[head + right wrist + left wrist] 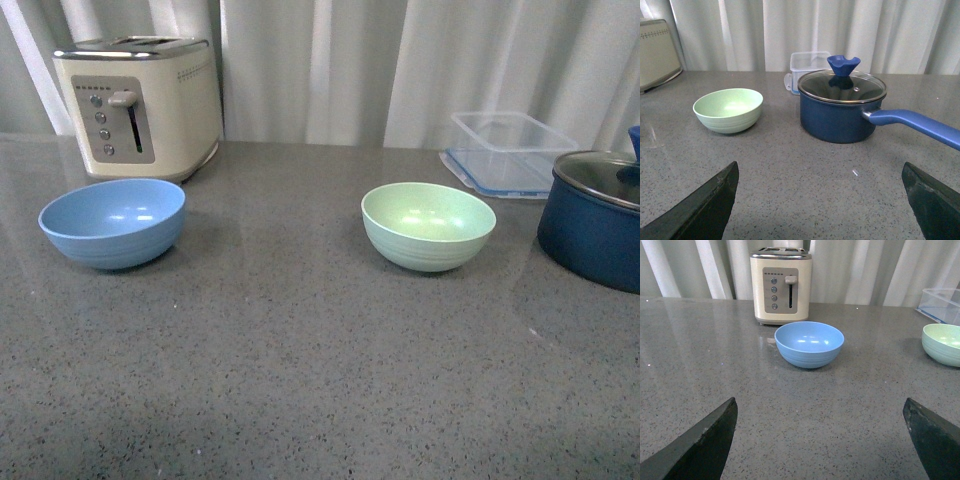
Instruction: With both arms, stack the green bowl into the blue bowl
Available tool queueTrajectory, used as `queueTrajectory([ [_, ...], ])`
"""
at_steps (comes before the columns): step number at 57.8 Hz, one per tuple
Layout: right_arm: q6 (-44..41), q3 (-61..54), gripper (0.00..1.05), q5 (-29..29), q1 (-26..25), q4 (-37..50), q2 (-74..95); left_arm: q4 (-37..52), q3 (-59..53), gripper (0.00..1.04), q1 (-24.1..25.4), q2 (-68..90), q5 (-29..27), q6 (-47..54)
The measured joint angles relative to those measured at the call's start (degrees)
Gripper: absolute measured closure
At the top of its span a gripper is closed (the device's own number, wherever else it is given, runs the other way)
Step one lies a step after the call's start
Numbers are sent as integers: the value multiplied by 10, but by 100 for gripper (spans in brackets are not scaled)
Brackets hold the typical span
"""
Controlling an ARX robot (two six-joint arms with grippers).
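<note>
**A:** What carries it all?

**B:** A grey speckled, glossy stone-look counter point(300, 380). A boxy cream toaster with a chrome top point(140, 105) stands at its back left.

**A:** And on the right?

**B:** A round dark navy pot with a glass lid point(595, 235) sits at the right edge. Behind it, by the back edge, is a clear rectangular plastic container point(510, 150).

**A:** The bowls?

**B:** The light sky-blue round matte bowl point(112, 222), ridged low on its outside, sits just in front of the toaster. The pale mint-green round matte bowl point(428, 226) sits right of centre, well apart from it. Both are upright and empty.

**A:** The jaws?

**B:** The left jaws stand wide apart, their flat black fingers point(700, 445) gripping nothing. The right jaws are the same.
</note>
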Motion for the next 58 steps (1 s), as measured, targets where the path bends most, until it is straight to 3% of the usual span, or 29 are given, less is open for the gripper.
queueTrajectory([
  [15, 0, 0, 10, 0, 0, 0, 0, 0, 0, 7, 0, 0, 0, 0],
  [19, 0, 0, 10, 0, 0, 0, 0, -9, 12, 7, -38, 47, -149, -14],
  [21, 0, 0, 10, 1, 0, 0, 0, 5, 25, 7, -39, 84, -186, -18],
  [36, 0, 0, 10, 0, 0, 0, 0, 39, 161, 7, 68, 303, -101, -88],
  [44, 0, 0, 10, 0, 0, 0, 0, 29, 239, 7, 78, 425, -75, -124],
  [58, 0, 0, 10, 0, 0, 0, 0, 31, 377, 7, 41, 626, -43, -167],
])
